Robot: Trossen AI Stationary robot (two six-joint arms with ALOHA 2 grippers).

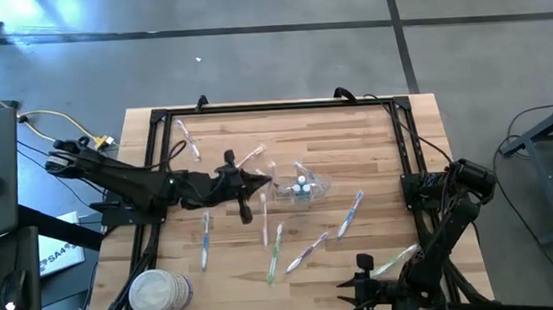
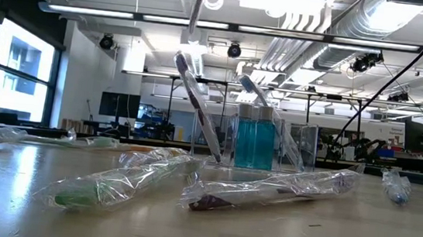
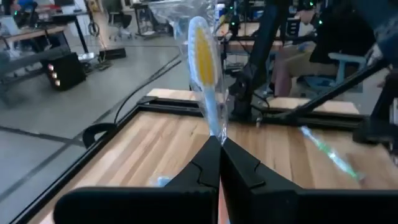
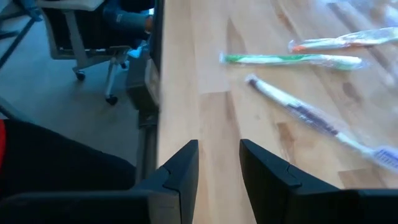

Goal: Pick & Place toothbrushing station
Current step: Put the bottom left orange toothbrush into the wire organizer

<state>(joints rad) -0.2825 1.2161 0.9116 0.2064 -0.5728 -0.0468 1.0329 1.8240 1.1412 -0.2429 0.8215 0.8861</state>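
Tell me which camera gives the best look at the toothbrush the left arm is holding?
The left wrist view: the wrapped toothbrush stands large and close, pinched in the shut left tool. The high view shows it only as a pale sliver at that tool's tip. The low view shows upright wrapped brushes, but which is the held one is unclear. The right wrist view misses it.

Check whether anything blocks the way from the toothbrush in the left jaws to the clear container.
Nothing visible does. The left gripper is shut on a wrapped toothbrush just beside the clear container, and the wood between them looks bare from above. The container's top is open, though tubes and brushes already stand inside.
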